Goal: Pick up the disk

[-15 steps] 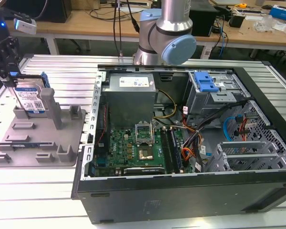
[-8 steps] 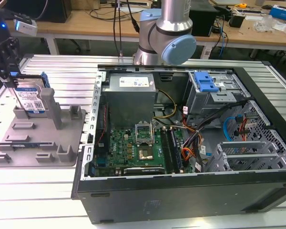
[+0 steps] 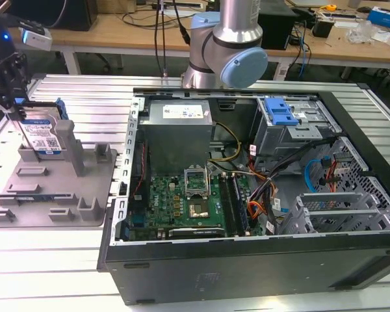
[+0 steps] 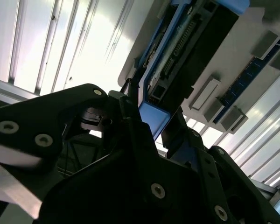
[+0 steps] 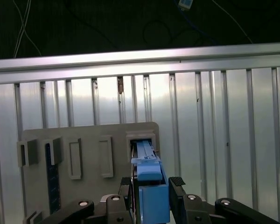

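Observation:
The disk (image 3: 42,135) stands on edge in a slot at the back of the grey fixture tray (image 3: 52,195), at the exterior view's left; its blue-and-white label faces the camera. My gripper (image 3: 18,114) comes down onto its top edge. In the first wrist view the disk's blue side rail (image 5: 148,179) sits tightly between my two black fingers (image 5: 177,183), and the gripper (image 5: 151,183) is shut on it. The second wrist view shows the same blue rail (image 4: 154,114) pinched at the gripper (image 4: 147,109), with the disk's connector end (image 4: 186,51) beyond. Whether the disk has risen from its slot I cannot tell.
An open computer case (image 3: 247,188) with its motherboard fills the middle and the exterior view's right. A blue latch (image 3: 279,112) sits on its metal drive cage. The arm's base (image 3: 227,45) stands behind the case. Upright posts (image 3: 75,146) of the tray stand close beside the disk.

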You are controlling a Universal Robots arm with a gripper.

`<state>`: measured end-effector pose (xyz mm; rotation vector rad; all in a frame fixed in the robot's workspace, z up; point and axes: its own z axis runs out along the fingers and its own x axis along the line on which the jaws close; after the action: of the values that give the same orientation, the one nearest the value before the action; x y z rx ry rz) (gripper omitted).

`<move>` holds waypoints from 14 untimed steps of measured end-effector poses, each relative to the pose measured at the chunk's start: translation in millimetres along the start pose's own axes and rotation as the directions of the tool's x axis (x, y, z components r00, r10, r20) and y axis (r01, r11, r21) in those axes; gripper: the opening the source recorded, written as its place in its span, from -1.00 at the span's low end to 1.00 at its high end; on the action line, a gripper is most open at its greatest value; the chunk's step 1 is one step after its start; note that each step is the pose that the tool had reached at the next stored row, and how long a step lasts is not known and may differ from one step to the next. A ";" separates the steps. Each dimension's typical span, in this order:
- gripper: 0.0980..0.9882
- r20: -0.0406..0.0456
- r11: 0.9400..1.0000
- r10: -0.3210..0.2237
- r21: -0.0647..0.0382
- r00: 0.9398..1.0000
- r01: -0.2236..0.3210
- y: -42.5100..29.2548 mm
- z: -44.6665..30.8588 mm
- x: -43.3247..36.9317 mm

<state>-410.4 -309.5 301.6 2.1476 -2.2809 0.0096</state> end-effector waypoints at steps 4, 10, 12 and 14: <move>-0.21 0.000 1.000 0.000 0.000 1.000 0.000 0.0 1.5 0.1; -0.21 0.000 1.000 0.000 0.000 1.000 0.000 0.0 3.4 0.2; -0.38 0.000 1.000 0.000 0.000 1.000 0.000 -0.1 3.7 0.2; -0.39 0.000 1.000 0.000 0.000 1.000 0.000 0.0 3.9 0.3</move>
<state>-410.4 -309.9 297.6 2.1472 -2.2812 0.0095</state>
